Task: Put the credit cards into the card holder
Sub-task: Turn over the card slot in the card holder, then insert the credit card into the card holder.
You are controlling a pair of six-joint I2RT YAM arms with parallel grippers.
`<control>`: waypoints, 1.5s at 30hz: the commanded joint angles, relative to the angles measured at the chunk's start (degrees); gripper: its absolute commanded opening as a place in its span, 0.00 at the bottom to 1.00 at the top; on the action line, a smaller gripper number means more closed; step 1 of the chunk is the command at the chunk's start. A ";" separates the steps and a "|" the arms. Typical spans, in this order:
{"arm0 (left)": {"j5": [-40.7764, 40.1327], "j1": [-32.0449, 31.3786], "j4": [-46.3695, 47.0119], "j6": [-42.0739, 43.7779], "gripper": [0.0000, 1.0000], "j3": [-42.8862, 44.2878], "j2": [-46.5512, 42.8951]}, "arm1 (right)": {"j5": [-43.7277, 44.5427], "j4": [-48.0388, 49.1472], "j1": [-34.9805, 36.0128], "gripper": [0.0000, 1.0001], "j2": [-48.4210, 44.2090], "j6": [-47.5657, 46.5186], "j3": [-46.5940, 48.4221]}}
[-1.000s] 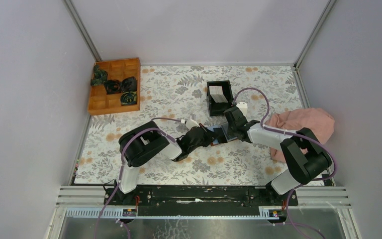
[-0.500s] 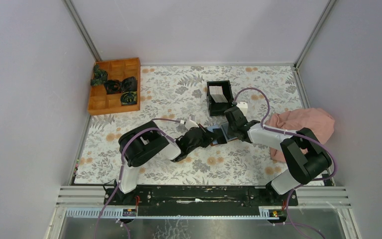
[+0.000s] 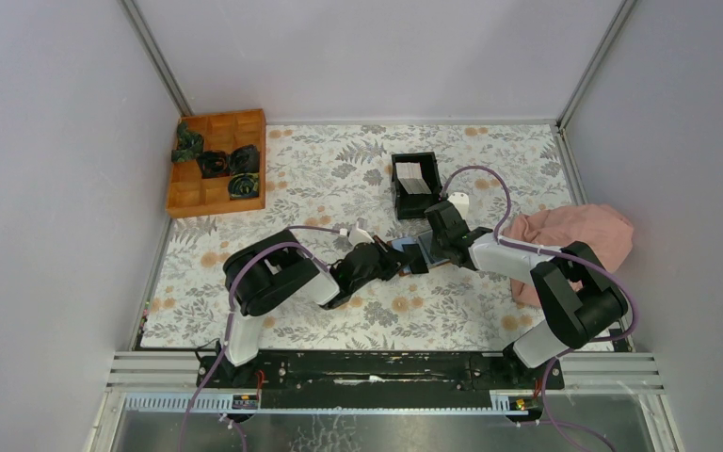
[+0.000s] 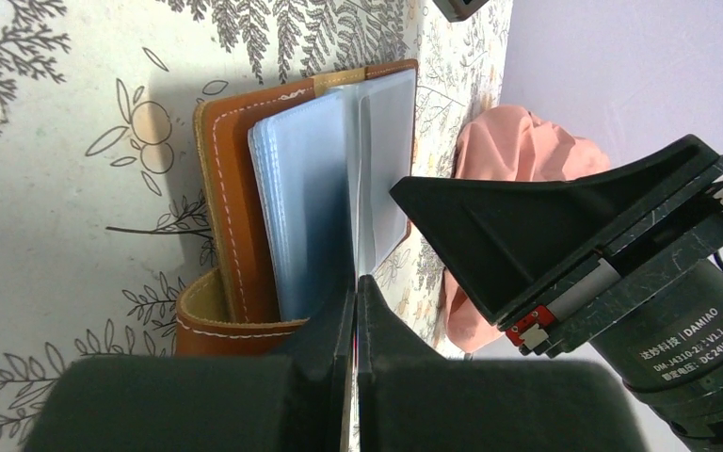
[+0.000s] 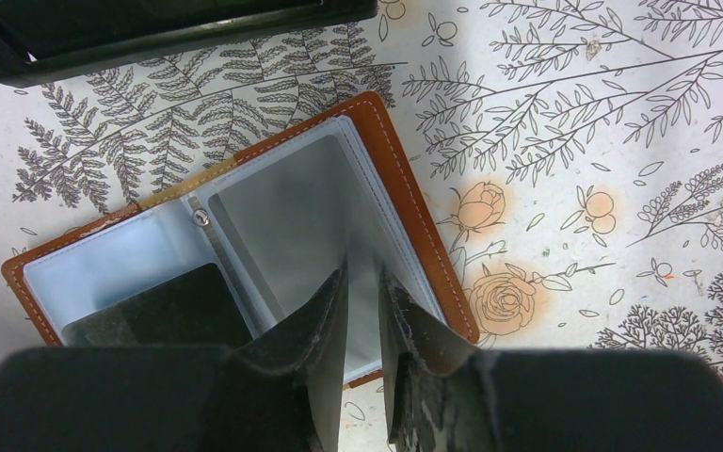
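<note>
On the left, the left gripper (image 4: 356,285) is clamped tight on one clear sleeve (image 4: 381,160), holding it up out of the open card holder (image 4: 231,217), which lies flat mid-table. Pull harder and that thin plastic could tear, or drag the whole holder along. Just beside it, the right gripper (image 5: 362,311) hangs over the pages, jaws a little apart. No card sits between them. Come in tilted and a card could miss the slot. The credit cards (image 3: 414,176) I can see stand in the black box (image 3: 398,202) behind.
</note>
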 commanded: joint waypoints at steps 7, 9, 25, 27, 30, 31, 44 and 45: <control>-0.63 0.70 4.93 -0.15 0.00 0.54 -0.91 | -0.75 -1.87 -0.50 0.25 0.94 0.34 -0.25; -0.69 0.70 4.72 -0.20 0.00 0.95 -0.77 | -0.80 -1.90 -0.53 0.25 0.98 0.31 -0.21; -1.38 0.90 0.68 0.72 0.00 3.30 0.28 | -0.92 -1.77 -0.63 0.25 0.94 0.29 -0.39; -1.77 0.86 -0.20 0.81 0.00 3.14 0.09 | -0.94 -1.73 -0.64 0.25 1.02 0.27 -0.38; -2.05 0.91 -0.83 0.75 0.00 3.31 0.29 | -0.97 -1.64 -0.72 0.25 1.03 0.31 -0.46; -2.09 0.96 -0.79 0.69 0.00 3.41 0.54 | -0.96 -1.59 -0.70 0.25 1.03 0.34 -0.47; -2.72 0.92 -2.06 0.30 0.00 4.76 1.53 | -1.27 -1.52 -0.72 0.25 1.20 0.32 -0.56; -2.80 0.89 -2.38 0.29 0.00 4.94 1.60 | -1.22 -1.54 -0.72 0.25 1.20 0.31 -0.53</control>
